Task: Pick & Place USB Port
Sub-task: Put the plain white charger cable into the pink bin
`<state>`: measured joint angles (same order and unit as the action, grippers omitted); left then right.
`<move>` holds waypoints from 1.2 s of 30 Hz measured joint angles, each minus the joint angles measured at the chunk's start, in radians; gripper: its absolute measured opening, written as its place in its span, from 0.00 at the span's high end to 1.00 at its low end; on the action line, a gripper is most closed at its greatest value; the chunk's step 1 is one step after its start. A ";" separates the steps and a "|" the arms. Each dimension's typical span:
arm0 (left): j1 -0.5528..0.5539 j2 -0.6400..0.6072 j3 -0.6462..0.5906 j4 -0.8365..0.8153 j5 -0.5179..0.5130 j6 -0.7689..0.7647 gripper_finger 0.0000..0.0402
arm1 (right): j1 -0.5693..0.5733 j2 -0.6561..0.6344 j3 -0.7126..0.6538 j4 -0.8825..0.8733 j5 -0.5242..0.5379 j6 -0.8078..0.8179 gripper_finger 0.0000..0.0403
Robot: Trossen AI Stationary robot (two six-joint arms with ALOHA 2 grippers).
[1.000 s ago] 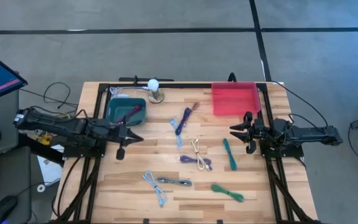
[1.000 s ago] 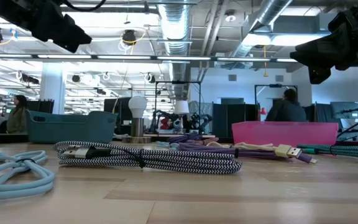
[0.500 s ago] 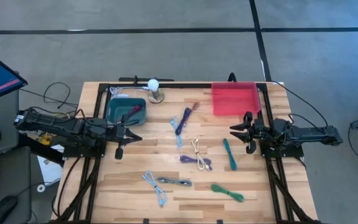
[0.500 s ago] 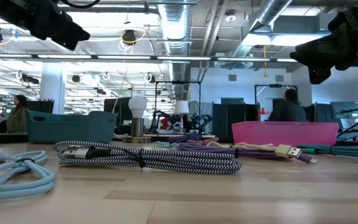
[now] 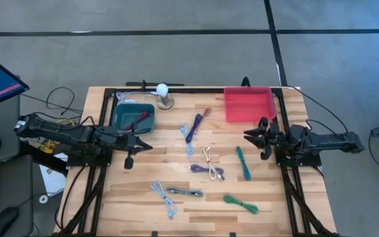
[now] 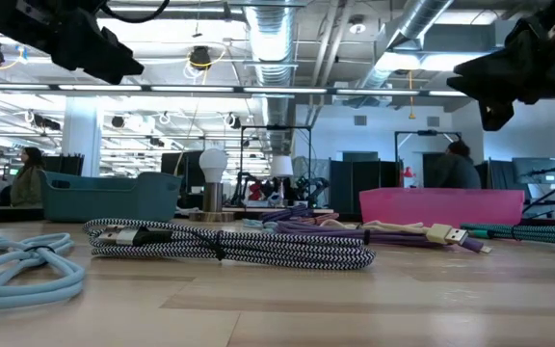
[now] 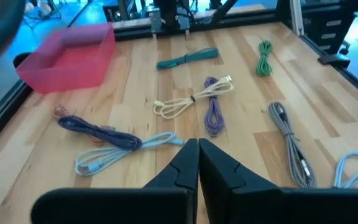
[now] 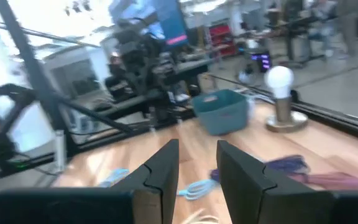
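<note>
Bare wood along the near table (image 5: 275,217) edge; cables (image 5: 206,161) littering the middle; bins and lamp (image 5: 164,95) lining the far edge.

Wood table (image 5: 202,197), translucent plastic red bin (image 5: 248,105).

Bright overhead lighting; glaring ceiling lamps (image 6: 200,60); motion-blurred right wrist view.

Count, from the high view:

- Cables loose on the counter (image 5: 143,191): eight. One purple-and-blue bundle (image 5: 193,126), one cream cable (image 5: 207,155), one purple cable (image 5: 206,170), one teal-green cable (image 5: 243,162), one bright green cable (image 5: 241,203), two light blue cables (image 5: 162,197), one grey braided cable (image 5: 185,192).
- Bins: two. One teal bin (image 5: 132,117), one pink bin (image 5: 249,105).
- Lamps: one, white bulb lamp (image 5: 163,94).
- Robot arms: two.
</note>
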<state>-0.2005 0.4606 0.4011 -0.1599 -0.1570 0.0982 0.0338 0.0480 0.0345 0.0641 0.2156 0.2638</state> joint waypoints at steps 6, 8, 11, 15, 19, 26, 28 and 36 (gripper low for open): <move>0.000 0.004 0.000 0.009 -0.036 0.002 0.97 | -0.001 0.130 0.060 -0.005 0.126 0.047 0.79; 0.000 0.004 0.000 0.009 -0.049 0.002 0.97 | 0.000 0.185 0.091 -0.015 0.125 0.084 0.79; 0.000 0.005 0.000 0.009 -0.062 0.002 0.98 | 0.016 0.279 0.143 -0.041 0.122 0.119 0.80; 0.000 0.005 0.000 0.009 -0.063 0.002 0.98 | 0.051 0.417 0.221 -0.076 0.123 0.120 0.80; 0.000 0.005 0.000 0.009 -0.063 0.002 0.98 | 0.075 0.556 0.312 -0.113 0.122 0.149 0.80; 0.000 0.005 0.000 0.008 -0.063 0.002 0.97 | 0.084 0.787 0.517 -0.345 0.068 0.400 0.80; 0.000 0.005 0.000 0.008 -0.063 0.002 0.97 | 0.084 0.852 0.563 -0.399 0.046 0.454 0.80; 0.000 0.005 0.000 0.008 -0.063 0.002 0.97 | 0.084 1.092 0.677 -0.452 -0.084 0.607 0.77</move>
<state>-0.2008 0.4652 0.4015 -0.1520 -0.2203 0.1005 0.1177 1.1402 0.7110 -0.3882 0.1314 0.8712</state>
